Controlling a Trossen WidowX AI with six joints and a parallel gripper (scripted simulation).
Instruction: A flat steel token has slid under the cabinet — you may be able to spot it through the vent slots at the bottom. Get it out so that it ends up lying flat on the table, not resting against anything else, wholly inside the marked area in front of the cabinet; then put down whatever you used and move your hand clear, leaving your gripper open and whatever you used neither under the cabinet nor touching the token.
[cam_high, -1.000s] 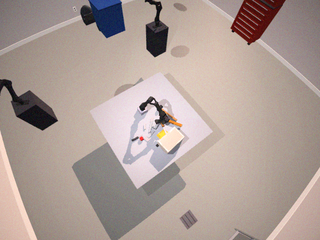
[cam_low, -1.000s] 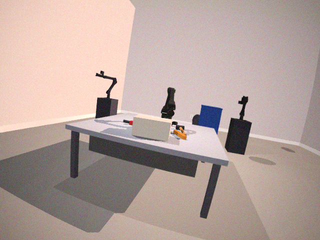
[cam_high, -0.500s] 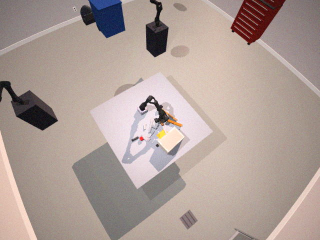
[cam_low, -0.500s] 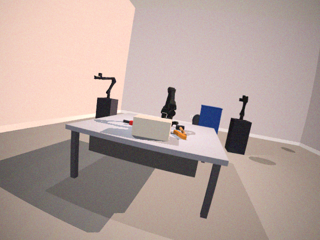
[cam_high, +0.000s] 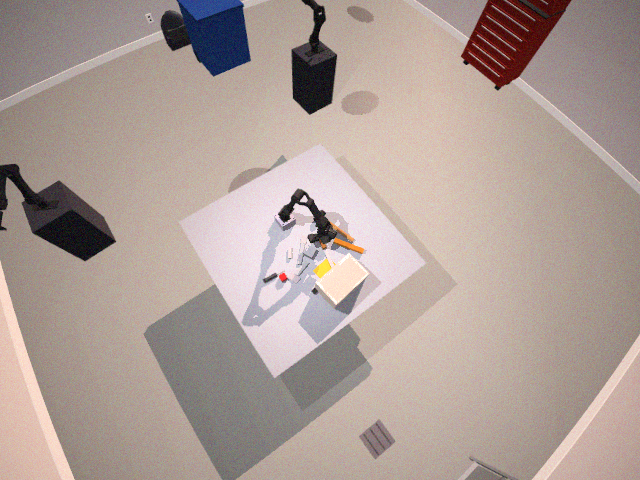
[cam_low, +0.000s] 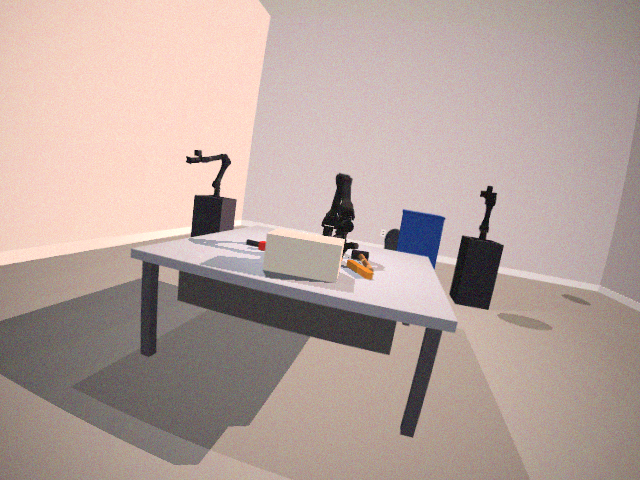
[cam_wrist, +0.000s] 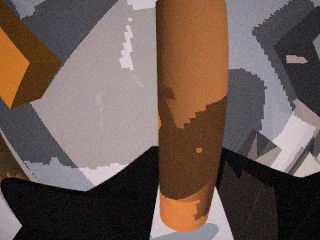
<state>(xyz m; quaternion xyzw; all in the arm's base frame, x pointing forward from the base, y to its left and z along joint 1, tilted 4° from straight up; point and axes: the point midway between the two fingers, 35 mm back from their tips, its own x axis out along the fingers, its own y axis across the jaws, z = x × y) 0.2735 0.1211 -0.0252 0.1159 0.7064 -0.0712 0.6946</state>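
Observation:
My gripper (cam_high: 322, 240) (cam_wrist: 188, 192) is shut on an orange-brown round rod (cam_wrist: 192, 75). The rod runs up through the wrist view, with its rounded near end just past the fingers. The gripper is on the arm's side of the cream cabinet (cam_high: 341, 281) (cam_low: 303, 255), a short way from its front. A yellow patch (cam_high: 323, 268) lies on the table at the cabinet's front, probably the marked area. The steel token cannot be made out in any view, and the vent slots are hidden.
Orange bars (cam_high: 349, 245) (cam_low: 360, 269) (cam_wrist: 17, 65) lie beside the gripper. Several pale grey pieces (cam_high: 289, 253) lie on the table's other side, with a red block (cam_high: 282, 276) (cam_low: 262, 245) and a black bar (cam_high: 270, 277) (cam_low: 252, 242). A small black object (cam_high: 314, 290) stands by the cabinet's corner.

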